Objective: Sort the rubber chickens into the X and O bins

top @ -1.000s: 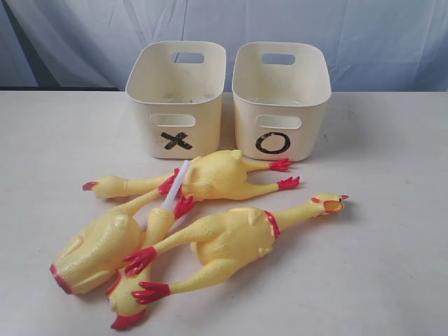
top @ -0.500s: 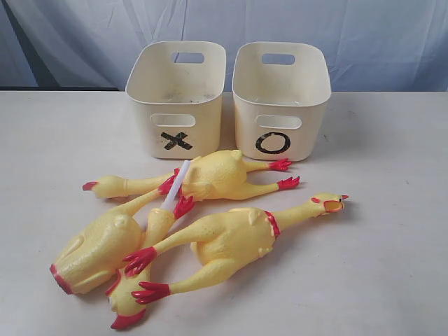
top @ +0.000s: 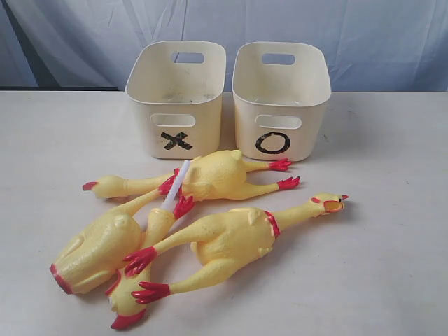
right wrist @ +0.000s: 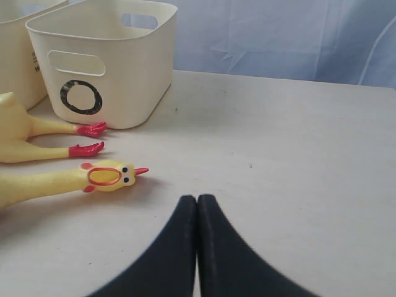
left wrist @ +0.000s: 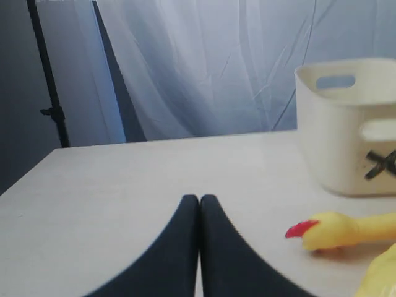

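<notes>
Several yellow rubber chickens lie piled in front of the bins. The nearest chicken (top: 231,241) points its head (right wrist: 108,176) to the right. Another chicken (top: 210,176) lies by the bins with its red feet (right wrist: 86,139) toward the O bin (top: 280,98), and a white tube (top: 178,183) crosses it. A fat chicken (top: 94,248) lies at the left, over a further one (top: 136,290). The X bin (top: 176,98) stands left of the O bin. My left gripper (left wrist: 199,199) is shut and holds nothing, left of a chicken head (left wrist: 331,230). Right of the pile, my right gripper (right wrist: 197,199) is also shut and holds nothing. Neither gripper shows in the exterior view.
The cream table (top: 392,231) stretches bare to the right of the pile. Pale drapes (top: 378,42) hang behind the bins. A dark stand (left wrist: 49,93) rises past the table's far left edge.
</notes>
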`<state>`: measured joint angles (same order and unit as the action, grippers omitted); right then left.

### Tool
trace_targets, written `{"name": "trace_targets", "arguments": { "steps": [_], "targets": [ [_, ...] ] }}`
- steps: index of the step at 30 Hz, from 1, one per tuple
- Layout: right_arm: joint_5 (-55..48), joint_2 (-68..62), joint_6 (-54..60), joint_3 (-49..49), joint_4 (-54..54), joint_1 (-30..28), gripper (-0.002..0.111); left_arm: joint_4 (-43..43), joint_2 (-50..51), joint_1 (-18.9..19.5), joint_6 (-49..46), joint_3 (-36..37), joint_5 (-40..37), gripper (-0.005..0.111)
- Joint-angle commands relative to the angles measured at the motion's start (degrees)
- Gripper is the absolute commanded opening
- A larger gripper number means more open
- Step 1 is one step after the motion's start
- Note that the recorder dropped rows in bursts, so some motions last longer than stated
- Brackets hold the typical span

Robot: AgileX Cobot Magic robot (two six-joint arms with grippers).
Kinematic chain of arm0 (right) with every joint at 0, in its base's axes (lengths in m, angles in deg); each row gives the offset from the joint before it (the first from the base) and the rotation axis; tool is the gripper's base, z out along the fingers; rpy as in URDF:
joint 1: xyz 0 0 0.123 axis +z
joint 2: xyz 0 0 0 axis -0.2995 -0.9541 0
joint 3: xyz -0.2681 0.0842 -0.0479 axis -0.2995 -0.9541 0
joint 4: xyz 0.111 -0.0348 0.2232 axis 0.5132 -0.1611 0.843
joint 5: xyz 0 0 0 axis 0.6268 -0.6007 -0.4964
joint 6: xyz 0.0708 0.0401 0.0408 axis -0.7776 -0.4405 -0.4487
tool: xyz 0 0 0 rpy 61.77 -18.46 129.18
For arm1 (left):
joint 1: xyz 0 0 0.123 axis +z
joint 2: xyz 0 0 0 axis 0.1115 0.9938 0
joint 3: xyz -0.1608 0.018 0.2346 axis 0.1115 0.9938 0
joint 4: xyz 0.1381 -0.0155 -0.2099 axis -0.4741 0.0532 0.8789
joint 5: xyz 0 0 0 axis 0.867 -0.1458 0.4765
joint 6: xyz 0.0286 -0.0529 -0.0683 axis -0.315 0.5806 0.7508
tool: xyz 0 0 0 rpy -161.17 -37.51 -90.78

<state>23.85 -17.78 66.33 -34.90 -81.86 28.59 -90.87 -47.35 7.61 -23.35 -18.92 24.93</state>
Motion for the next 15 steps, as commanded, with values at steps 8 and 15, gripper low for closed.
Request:
{"name": "trace_targets", "arguments": {
  "steps": [8,15],
  "targets": [
    [0.7,0.3,0.2,-0.1,-0.4,0.3,-0.001,22.2,-0.3,-0.2,0.5,0.0,26.8,0.000],
    [0.7,0.3,0.2,-0.1,-0.4,0.3,-0.001,21.8,-0.3,-0.2,16.1,0.0,32.6,0.000]
  ]
}}
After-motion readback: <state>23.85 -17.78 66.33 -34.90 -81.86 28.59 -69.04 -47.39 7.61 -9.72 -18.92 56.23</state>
